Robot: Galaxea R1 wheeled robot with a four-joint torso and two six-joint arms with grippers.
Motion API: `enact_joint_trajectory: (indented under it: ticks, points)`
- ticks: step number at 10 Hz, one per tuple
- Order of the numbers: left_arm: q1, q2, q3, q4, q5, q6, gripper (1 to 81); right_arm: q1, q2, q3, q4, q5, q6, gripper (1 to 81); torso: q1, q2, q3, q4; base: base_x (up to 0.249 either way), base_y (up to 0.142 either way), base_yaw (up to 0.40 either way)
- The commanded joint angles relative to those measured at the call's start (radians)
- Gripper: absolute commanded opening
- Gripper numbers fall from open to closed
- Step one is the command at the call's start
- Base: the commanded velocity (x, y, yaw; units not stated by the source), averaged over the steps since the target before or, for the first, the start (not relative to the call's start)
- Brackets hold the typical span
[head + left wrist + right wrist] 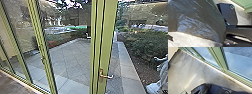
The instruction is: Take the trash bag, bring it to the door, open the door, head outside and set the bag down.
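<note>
A dark, shiny trash bag (pixel 199 21) hangs large and close beside the left wrist, with pale ground beyond it; what grips it is hidden. Ahead in the head view stands the green-framed glass door (pixel 108 47), with a lever handle (pixel 106 76) low on its frame. Whether the door is fully closed I cannot tell. From the right wrist, the green door frame (pixel 223 60) and its bottom rail appear beyond the floor. I cannot make out how either gripper stands.
Through the glass lies a paved terrace (pixel 71 56) with a pale stone border (pixel 127 65), and bushes (pixel 145 43) to the right. More glass panels run to the left. Indoors, grey floor (pixel 193 72) meets the sill. A pale, unclear shape (pixel 161 75) is at far right.
</note>
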Motion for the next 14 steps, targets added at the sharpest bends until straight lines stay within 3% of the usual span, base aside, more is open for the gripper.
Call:
enact_joint_trajectory:
  ticks: [1,6,11,14]
  points:
    - [-0.037,0.0,0.003,-0.005,0.07,-0.001,1.0,0.133,0.03,-0.052,0.039,-0.076,0.041,81.1,0.001,0.0,0.0,0.0,0.0,0.0,0.0]
    - [-0.037,0.005,-0.002,-0.011,0.07,-0.001,1.0,0.256,0.174,-0.104,0.028,-0.117,0.142,81.1,0.001,0.0,0.0,0.0,0.0,0.0,0.0]
    - [-0.037,0.021,-0.035,-0.013,0.07,-0.002,1.0,0.302,0.324,-0.255,0.038,-0.145,0.173,81.1,0.001,0.0,0.0,0.0,0.0,0.0,0.0]
    - [-0.037,0.04,-0.067,-0.014,0.07,-0.002,1.0,0.316,0.424,-0.357,0.039,-0.156,0.222,81.1,0.001,0.0,0.0,0.0,0.0,0.0,0.0]
